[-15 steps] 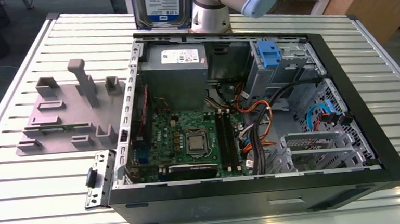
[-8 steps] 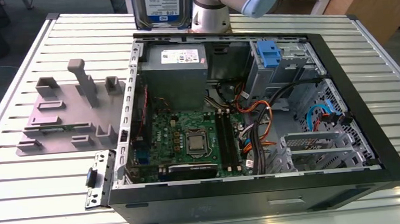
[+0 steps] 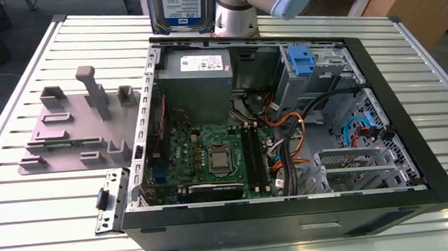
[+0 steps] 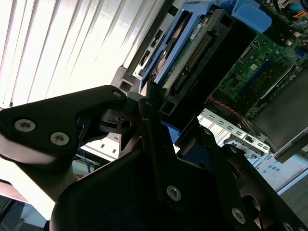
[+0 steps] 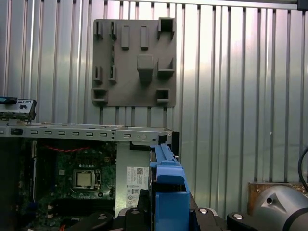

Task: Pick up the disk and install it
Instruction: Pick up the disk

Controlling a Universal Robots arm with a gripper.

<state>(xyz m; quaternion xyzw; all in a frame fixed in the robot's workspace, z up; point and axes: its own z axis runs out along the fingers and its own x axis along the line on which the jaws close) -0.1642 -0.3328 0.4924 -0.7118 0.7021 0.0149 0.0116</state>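
1. Slatted metal counter. An open case is laid on its side on it. A grey stand is set just beside the case, on the exterior view's left.
2. The disk is held on edge, clear of counter and stand. In the exterior view it is seen above the case's far wall, label toward that camera, beside the arm.
3. In the second wrist view the gripper is seen clamped on the disk at its blue frame. No slack is visible at the clamp.
4. Pick-up is judged done; the carry toward installation is judged the step in hand.
5. Inside the case, a drive cage is seen at the far corner with a blue bracket in it. Loose cables are strung between cage and board.
6. For a clean carry, as judged:
   - Clamp force is best taken on the frame, not the metal body.
   - The disk is best held square to the cage, untilted.
   - Case rim and cables should be cleared with margin.
   - Speed should be low near the wires, since a snag could twist the disk in the grip.
7. Which slot is free cannot be told.
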